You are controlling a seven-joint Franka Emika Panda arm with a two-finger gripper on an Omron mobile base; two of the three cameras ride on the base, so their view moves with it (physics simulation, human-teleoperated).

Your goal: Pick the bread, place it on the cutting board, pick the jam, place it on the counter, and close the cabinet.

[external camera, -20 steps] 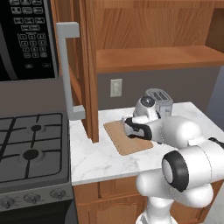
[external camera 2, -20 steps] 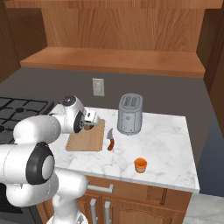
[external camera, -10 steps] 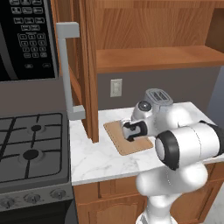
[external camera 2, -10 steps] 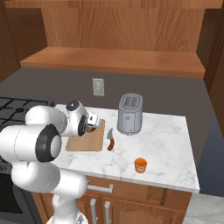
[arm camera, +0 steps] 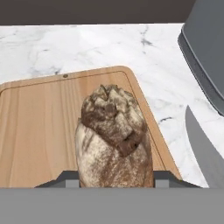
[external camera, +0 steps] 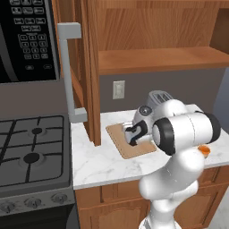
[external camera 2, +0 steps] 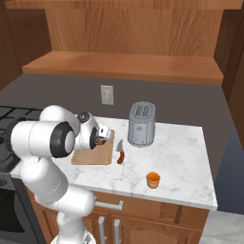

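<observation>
microwave keypad (external camera: 35, 42), markings too blurred

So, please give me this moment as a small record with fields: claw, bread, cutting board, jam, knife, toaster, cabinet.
claw: shut on the bread, low over the cutting board
bread: dark speckled loaf, held between the fingers above the board
cutting board: tan wood, flat on the counter, left of the toaster
jam: orange jar, upright on the counter near its front edge, apart from the board
knife: lies on the counter between board and toaster
toaster: grey, upright near the wall
cabinet: door stands open
</observation>
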